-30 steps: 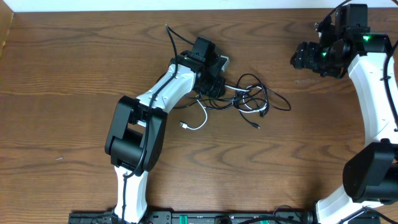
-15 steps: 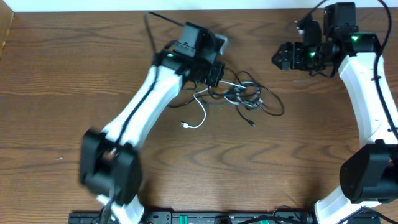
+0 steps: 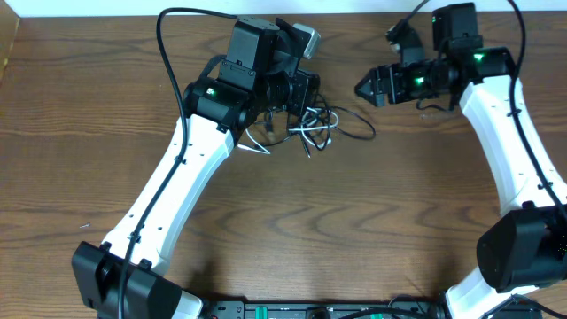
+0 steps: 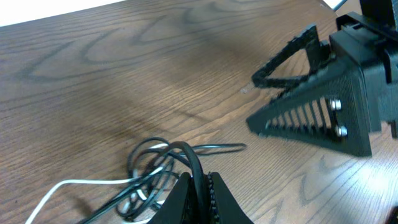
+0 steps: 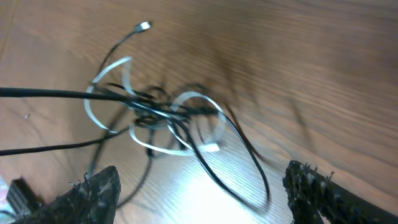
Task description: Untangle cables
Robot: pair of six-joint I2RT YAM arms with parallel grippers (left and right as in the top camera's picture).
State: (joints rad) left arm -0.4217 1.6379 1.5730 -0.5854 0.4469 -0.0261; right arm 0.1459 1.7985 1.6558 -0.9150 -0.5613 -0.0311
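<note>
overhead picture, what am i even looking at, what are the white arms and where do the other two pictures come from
These are two robot arms at a wooden table: the left arm and the right arm, each ending in two pinching fingers. The overhead picture comes from a fixed camera looking straight down. The other two come from a camera on each wrist, so each shows its own fingers along the bottom edge. Above the table hangs a knot of thin cables, one black cable and one white cable, to be untangled. The left fingers are shut on the cables. The right fingers are spread open beside the knot, holding nothing.
</note>
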